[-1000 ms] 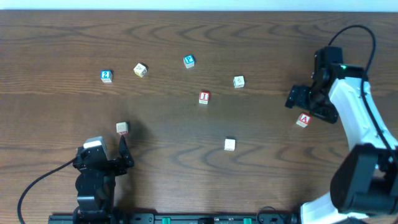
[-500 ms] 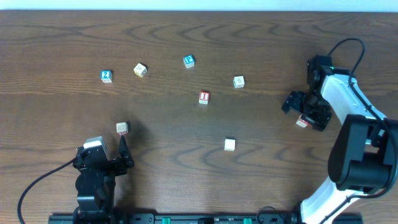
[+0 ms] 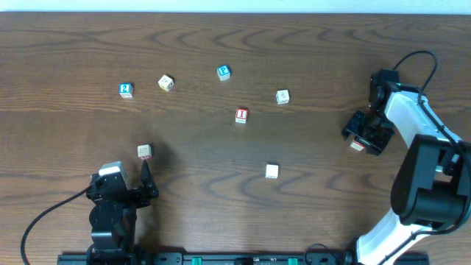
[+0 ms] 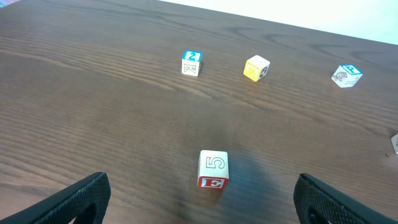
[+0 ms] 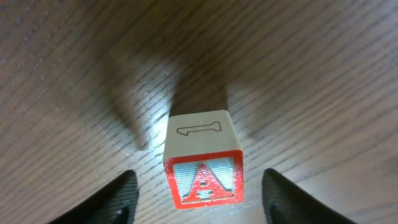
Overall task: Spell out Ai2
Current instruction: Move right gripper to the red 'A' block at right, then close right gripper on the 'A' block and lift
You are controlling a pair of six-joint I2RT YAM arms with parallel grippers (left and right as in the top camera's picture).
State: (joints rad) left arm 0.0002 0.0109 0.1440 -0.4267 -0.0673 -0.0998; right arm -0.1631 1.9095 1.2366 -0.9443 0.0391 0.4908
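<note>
— Where is the A block (image 3: 358,145)?

— At the right side of the table (image 3: 324,221), flat on the wood, mostly covered from above by the right hand (image 3: 364,134). In the right wrist view the A block (image 5: 202,165) shows its red-framed A towards the camera and a drawn outline on its top face.

— Is that hand (image 5: 200,198) gripping it?

— No. Its jaws are spread, one finger (image 5: 121,198) on each side of the block with bare wood showing in both gaps.

— And the other letters?

— The I block (image 3: 241,115), red, lies near the middle of the table, well apart from the A. The 2 block (image 3: 125,90), blue, is far off at the left.

— What lies around them?

— A pale block (image 3: 282,96) sits between the I and the right hand, a little farther back. A white block (image 3: 271,171) lies nearer the front edge, and a blue block (image 3: 224,72) behind the I. A yellow block (image 3: 165,82) is just beside the 2.

— The left hand (image 3: 125,180)?

— At the front left, jaws wide apart and holding nothing. Its wrist view shows a 5 block (image 4: 213,169) directly ahead, with the 2 block (image 4: 191,63), yellow block (image 4: 256,68) and blue block (image 4: 346,75) in a row beyond it.
</note>
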